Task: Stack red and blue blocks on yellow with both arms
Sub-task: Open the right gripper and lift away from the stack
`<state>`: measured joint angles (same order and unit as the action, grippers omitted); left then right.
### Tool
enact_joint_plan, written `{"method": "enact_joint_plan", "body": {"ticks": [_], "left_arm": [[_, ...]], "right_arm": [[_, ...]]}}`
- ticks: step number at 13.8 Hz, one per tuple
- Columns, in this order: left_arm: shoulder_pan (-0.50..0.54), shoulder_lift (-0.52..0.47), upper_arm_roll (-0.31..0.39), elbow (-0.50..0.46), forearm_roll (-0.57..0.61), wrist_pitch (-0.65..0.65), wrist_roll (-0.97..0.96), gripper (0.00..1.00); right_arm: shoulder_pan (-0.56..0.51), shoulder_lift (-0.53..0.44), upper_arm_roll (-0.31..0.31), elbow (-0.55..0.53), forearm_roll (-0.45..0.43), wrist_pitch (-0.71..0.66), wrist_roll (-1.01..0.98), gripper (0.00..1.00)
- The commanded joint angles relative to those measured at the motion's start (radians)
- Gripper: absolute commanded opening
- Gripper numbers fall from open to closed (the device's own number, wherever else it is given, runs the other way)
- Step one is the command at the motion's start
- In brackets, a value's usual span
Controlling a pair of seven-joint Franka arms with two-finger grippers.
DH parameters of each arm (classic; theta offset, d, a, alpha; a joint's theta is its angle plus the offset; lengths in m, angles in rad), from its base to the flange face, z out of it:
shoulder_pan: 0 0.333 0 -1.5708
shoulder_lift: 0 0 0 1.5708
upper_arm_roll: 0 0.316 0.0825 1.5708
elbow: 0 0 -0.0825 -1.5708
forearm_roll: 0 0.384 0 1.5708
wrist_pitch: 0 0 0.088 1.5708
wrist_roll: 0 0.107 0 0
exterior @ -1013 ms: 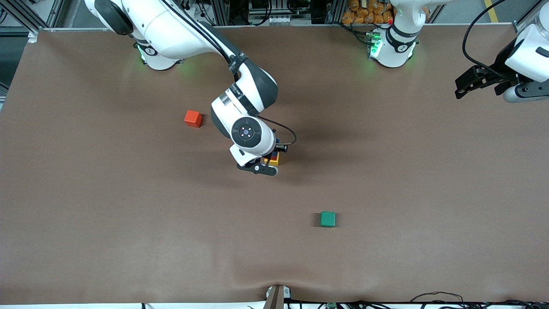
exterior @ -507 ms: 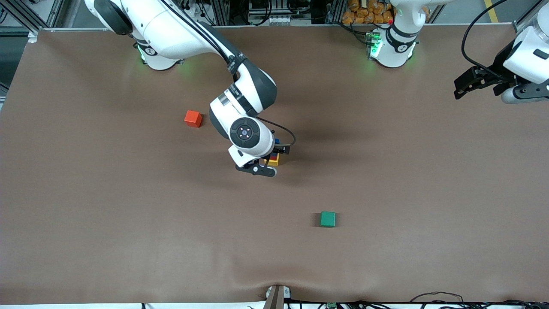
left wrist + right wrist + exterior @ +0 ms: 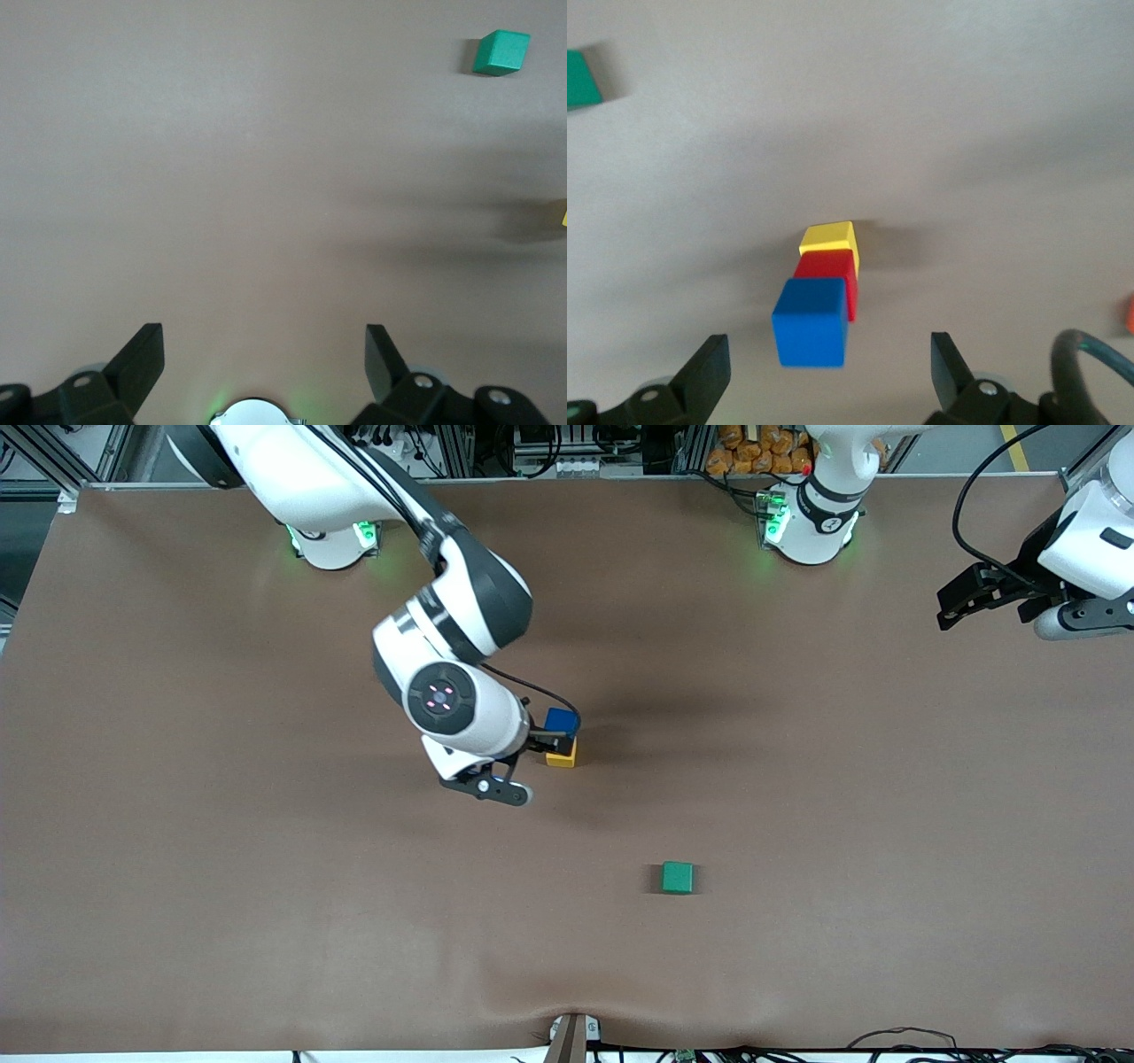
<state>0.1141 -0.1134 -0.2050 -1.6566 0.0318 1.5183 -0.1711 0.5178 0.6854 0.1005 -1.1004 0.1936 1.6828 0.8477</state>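
A wide brown worktop [image 3: 797, 797] is seen from a high camera facing two white robot arms. Near its middle stands a three-cube tower: the yellow cube [image 3: 829, 236] at the bottom, the red cube [image 3: 828, 267] on it, and the blue cube [image 3: 561, 721] on top. From above only the blue top and a sliver of yellow show; the right wrist view shows all three colours stacked.

The right claw [image 3: 524, 760] hangs just beside the tower, toward the right arm's end of the worktop, with its fingers spread wide and holding nothing. Both dark fingers frame the blue cube in its wrist view without touching it. The left claw [image 3: 985, 593] waits over the worktop's edge at the left arm's end, its fingers also apart and empty.

A green cube [image 3: 678, 877] sits alone, nearer the front camera than the tower. An orange-red sliver at the edge of the right wrist view may be another cube, though too little shows to be sure.

The stack looks complete. The cubes appear small, rigid, matte and probably light, so they should grip easily on two opposite flat sides. The tower looks slightly staggered, so a nudge could topple it.
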Motion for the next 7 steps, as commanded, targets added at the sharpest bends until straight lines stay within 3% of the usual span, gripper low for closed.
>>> {"method": "enact_joint_plan", "body": {"ticks": [1,5,7], "left_arm": [[0.048,-0.043,-0.001,-0.014,-0.016,-0.015,0.007,1.0],[0.16,-0.049,0.001,-0.008,-0.02,-0.018,0.126,1.0],[0.164,-0.042,0.001,-0.002,-0.02,-0.013,0.127,1.0]], "right_arm": [[-0.099,-0.101,0.018,-0.012,0.006,-0.122,0.004,1.0],[-0.224,-0.214,0.011,-0.01,0.006,-0.267,-0.001,1.0],[-0.298,-0.257,0.011,-0.009,0.004,-0.328,-0.062,1.0]]}}
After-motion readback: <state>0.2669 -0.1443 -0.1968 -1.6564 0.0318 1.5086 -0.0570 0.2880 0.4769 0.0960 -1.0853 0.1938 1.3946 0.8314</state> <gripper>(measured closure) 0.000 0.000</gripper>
